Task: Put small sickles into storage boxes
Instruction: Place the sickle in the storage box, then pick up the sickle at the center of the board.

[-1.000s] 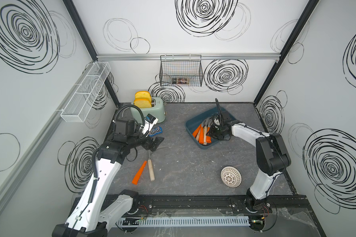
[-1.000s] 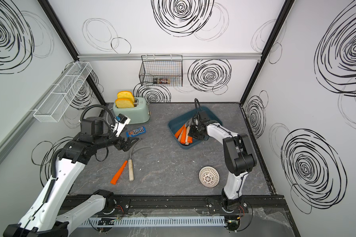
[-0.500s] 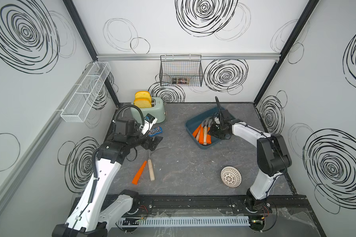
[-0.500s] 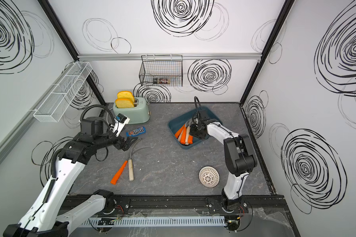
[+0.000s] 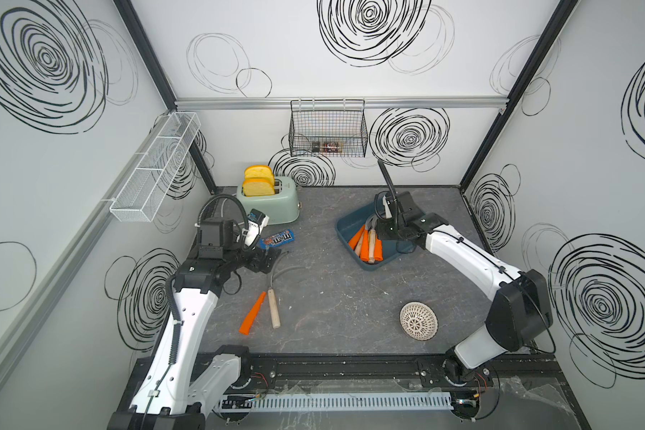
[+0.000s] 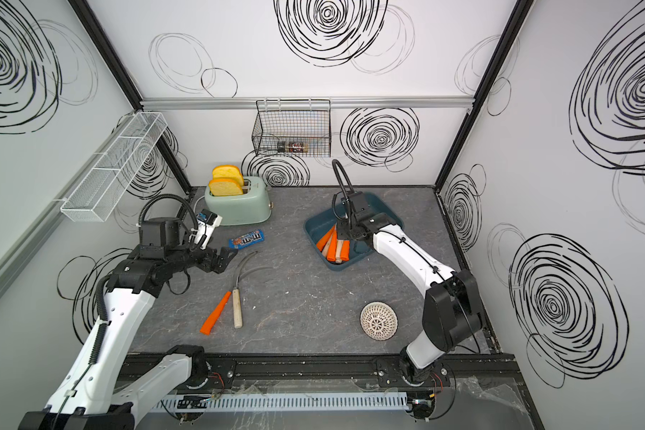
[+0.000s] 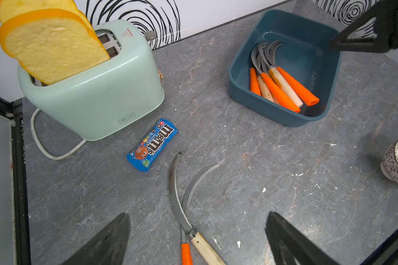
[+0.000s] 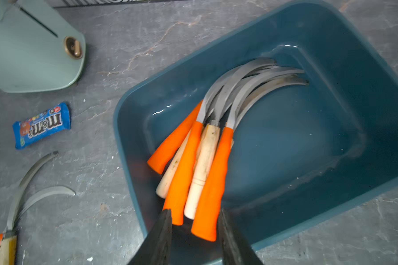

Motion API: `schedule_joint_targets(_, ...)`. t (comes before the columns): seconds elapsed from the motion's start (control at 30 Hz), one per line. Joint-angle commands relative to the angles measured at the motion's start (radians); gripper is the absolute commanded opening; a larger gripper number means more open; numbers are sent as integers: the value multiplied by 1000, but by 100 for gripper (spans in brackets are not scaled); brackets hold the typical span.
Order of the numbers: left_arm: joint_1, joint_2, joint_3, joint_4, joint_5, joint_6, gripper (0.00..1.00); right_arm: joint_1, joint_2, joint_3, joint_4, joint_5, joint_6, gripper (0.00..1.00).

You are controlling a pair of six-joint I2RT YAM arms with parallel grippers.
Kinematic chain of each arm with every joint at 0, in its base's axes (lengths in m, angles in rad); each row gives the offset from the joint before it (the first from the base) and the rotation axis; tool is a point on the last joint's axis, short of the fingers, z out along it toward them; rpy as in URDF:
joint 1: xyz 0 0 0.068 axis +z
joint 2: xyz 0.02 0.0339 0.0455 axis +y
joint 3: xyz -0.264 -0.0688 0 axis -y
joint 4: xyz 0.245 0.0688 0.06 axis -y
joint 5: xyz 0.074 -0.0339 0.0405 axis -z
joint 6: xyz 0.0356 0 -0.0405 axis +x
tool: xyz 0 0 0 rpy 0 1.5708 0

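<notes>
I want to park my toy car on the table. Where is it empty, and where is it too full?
Bare tabletop: the middle, between the two loose sickles, the blue tray and the patterned bowl; also the far strip between toaster and tray. Crowded: beside the candy packet, where the left pincer hangs by the sickle blades.

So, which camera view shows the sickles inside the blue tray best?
The right wrist view: the sickles fill it, handles and blades plain. The left wrist view shows them whole but smaller. In both top views the right arm hides part of them.
</notes>
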Motion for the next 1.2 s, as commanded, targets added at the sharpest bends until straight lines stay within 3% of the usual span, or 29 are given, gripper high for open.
schedule_joint_targets(0.0,29,-26,-4,18,38,-7,96,72,-39,-20,-39,137,-47,37)
schedule_joint_targets(0.1,53,-45,-16,24,39,1,96,127,-90,-76,-1,204,-46,38)
schedule_joint_targets(0.27,80,-83,-43,23,43,-13,96,134,-171,-211,111,167,-88,44)
schedule_joint_targets(0.4,102,-118,-73,29,38,-17,96,141,-196,-269,176,61,-80,50)
schedule_joint_targets(0.57,140,-153,-121,50,25,-43,96,195,-179,-279,175,-39,-47,53)
schedule_joint_targets(0.87,252,-173,-170,93,17,-114,96,357,-130,-301,235,-102,27,53)
schedule_joint_targets(1.17,366,-157,-161,90,38,-83,96,522,26,-185,245,-155,84,53)
